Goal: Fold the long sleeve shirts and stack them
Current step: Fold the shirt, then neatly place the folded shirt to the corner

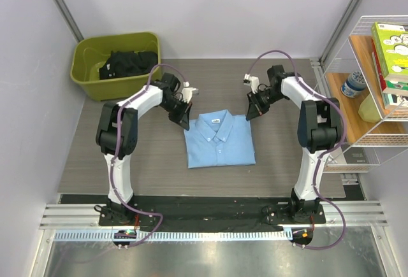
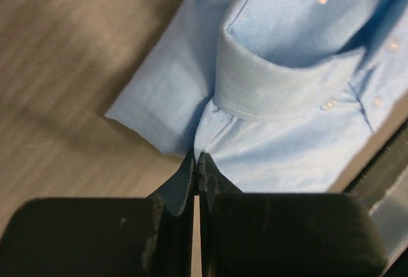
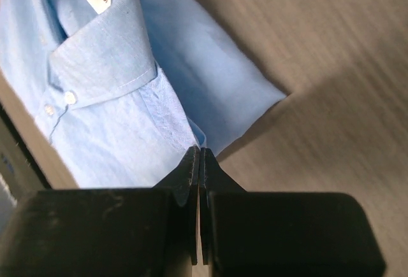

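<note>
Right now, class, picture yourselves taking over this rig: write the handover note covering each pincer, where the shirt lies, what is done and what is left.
Left pincer: shut, tips at the near shoulder corner of the shirt; whether cloth is pinched cannot be told.
Right pincer: shut, likewise at the opposite shoulder.
Position: the light blue shirt lies folded, button front up, mid table.
Done: this shirt is folded.
Left: probably stacking it; no stack is visible. Dark clothes lie in the green bin, far left.
</note>
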